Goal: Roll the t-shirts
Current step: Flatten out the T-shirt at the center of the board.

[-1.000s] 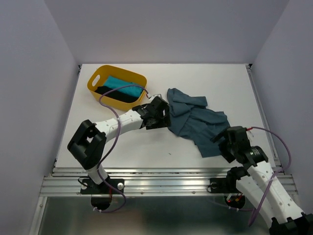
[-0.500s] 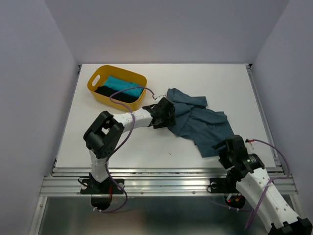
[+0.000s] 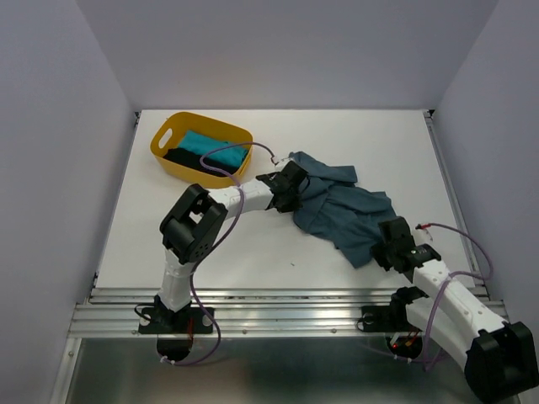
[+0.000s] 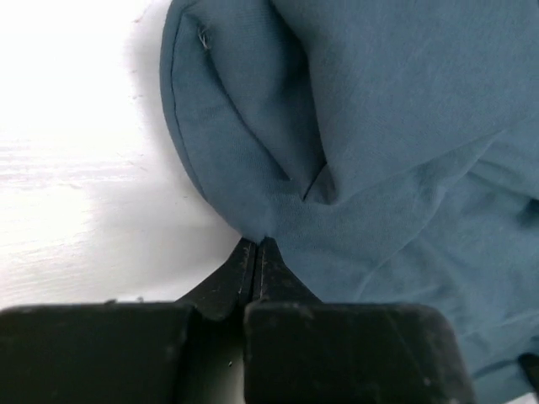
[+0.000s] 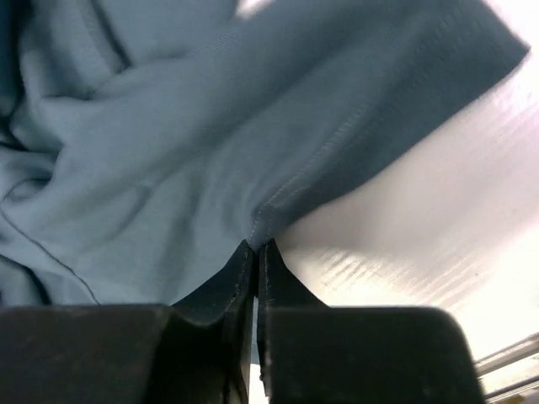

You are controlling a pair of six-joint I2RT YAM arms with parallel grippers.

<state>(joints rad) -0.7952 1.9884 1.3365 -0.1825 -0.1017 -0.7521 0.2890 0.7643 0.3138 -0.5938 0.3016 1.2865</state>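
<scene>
- The whole table (image 3: 210, 252) is viewed from high above and behind the arm bases, looking down and forward, from far off.
- The left wrist view is aimed along the left gripper (image 4: 255, 244), very close to the slate-blue t-shirt (image 4: 379, 126).
- The right wrist view is set equally close along the right gripper (image 5: 255, 246).
- The shirt is shared by all three views.

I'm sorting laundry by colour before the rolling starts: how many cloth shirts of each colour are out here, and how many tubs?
Yellow oval plastic tub: 1
Dusty slate-blue cloth t-shirt, crumpled outside the tub: 1
Bright turquoise cloth t-shirt, in the tub: 1
Black cloth t-shirt, in the tub: 1
Total: 4 things, 3 of them t-shirts
</scene>
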